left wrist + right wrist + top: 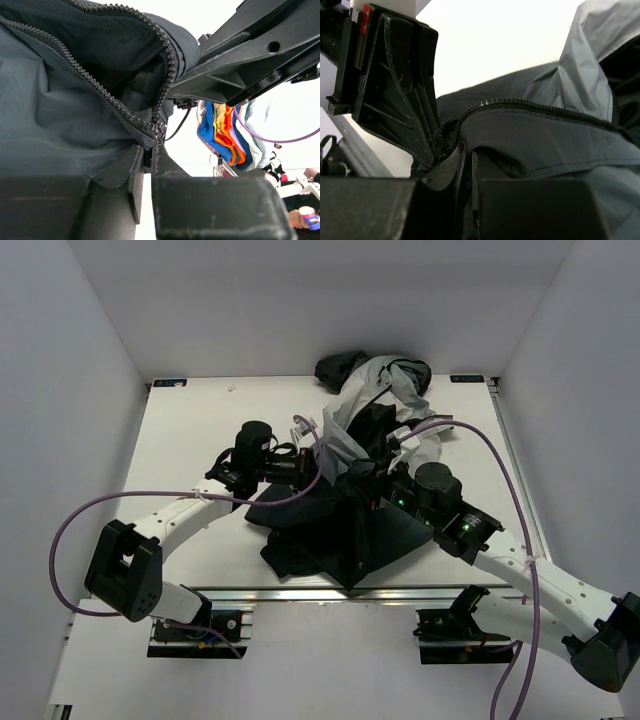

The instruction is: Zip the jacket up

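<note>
A white rectangular table [200, 420] is carrying a large soft fabric jacket [335, 535], fading from light grey to charcoal, which is lying crumpled from the middle of the near edge toward the far right corner. A white-and-black left arm [190, 515] and right arm [520, 560] are reaching in from either side, each trailing a thin purple cable [75, 530]. The left claw [149, 152] is pinching narrowly on the jacket's edge just below where the two rows of the dark toothed zipper [159, 127] are meeting; above that point the teeth are spreading apart, showing dark lining. The right claw [468, 159] is clamping narrowly on a jacket fold beside the zipper, its black body blocking the upper right of the left wrist view.
</note>
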`<state>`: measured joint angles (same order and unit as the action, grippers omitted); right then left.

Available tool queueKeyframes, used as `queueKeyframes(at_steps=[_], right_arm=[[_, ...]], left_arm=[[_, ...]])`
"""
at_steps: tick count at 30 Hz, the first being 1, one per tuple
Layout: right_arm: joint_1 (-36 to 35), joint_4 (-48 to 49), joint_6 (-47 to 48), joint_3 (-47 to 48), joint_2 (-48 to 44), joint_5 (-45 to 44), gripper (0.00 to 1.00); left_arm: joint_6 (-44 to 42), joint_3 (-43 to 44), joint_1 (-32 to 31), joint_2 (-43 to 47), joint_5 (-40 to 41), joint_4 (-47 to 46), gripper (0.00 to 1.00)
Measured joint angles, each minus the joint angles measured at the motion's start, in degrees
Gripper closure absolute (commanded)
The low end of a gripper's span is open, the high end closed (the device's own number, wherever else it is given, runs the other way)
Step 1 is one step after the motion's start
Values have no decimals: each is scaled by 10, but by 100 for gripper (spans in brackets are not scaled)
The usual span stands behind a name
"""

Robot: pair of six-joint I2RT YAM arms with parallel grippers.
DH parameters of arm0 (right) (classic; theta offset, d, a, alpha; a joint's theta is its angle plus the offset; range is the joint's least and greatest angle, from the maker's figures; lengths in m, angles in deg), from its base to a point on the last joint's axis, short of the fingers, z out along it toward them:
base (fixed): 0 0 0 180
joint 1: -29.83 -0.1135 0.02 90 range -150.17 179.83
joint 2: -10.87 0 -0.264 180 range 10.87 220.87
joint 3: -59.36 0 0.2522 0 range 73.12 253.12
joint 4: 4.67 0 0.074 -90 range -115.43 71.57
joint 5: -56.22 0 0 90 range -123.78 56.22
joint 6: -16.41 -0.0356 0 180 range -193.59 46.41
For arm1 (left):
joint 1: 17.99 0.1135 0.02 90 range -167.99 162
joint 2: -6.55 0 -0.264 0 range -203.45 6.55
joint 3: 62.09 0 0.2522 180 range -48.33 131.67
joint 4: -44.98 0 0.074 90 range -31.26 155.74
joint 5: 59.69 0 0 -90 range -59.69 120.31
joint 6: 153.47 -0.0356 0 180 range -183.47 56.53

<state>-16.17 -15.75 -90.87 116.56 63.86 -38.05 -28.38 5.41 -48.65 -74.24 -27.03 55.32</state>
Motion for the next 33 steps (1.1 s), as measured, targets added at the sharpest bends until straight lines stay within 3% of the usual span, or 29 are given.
queueKeyframes(at_steps=[5, 7, 12, 14, 18, 21, 22, 24, 29, 33], right_arm=[[0, -34, -12, 8, 0, 18, 100], [1, -48, -18, 7, -1, 30, 85], [16, -60, -18, -9, -16, 46, 69], [22, -67, -17, -10, -17, 41, 56], [25, -81, -7, -10, -16, 36, 47], [25, -102, 11, -4, -15, 36, 33], [25, -114, 22, 3, -15, 36, 20], [25, -136, 41, 20, -13, 36, 11], [16, -190, 107, 86, -11, 20, 11], [-34, -225, 170, 126, -12, -7, 11]], left_arm=[[7, -16, -3, 2, -5, -6, 100], [31, -31, -3, 1, -16, -28, 100], [77, -51, -3, -26, -51, -52, 100], [94, -57, -3, -35, -61, -57, 100], [116, -57, -3, -43, -73, -61, 100], [124, -57, -3, -43, -80, -60, 100], [127, -57, -3, -43, -81, -60, 100], [130, -57, -3, -43, -83, -58, 100], [136, -57, -4, -43, -85, -45, 100], [141, -54, -4, -47, -86, -38, 100]])
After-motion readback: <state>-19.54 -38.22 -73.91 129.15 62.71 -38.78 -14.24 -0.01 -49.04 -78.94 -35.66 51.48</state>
